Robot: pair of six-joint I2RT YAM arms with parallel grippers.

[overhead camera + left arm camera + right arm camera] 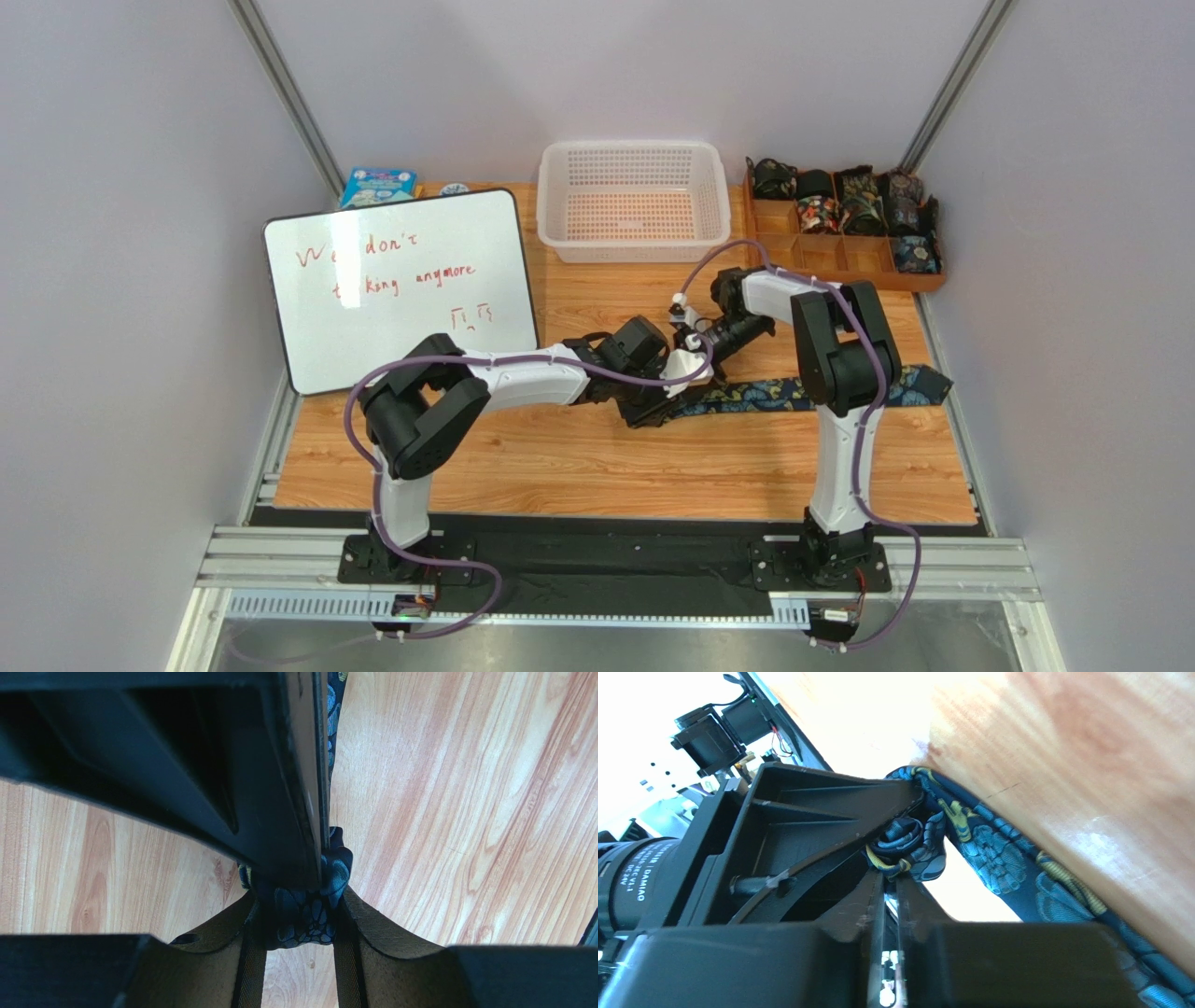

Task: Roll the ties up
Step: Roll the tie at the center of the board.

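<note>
A dark tie (765,395) with teal and yellow paisley lies flat across the wooden table, running right from the middle. Its left end is wound into a small roll (913,843). My left gripper (655,406) is shut on that roll, and in the left wrist view the blue-patterned bundle (335,871) sits between its two fingers (389,941). My right gripper (692,367) meets it from the far side. Its jaws (892,875) are almost together and pinch the roll's edge. The flat length (1018,875) trails away to the right.
A white mesh basket (634,200) stands at the back centre. A wooden divided box (842,252) at the back right holds several rolled ties (842,203). A whiteboard (400,287) lies at the left, with a blue packet (376,185) behind it.
</note>
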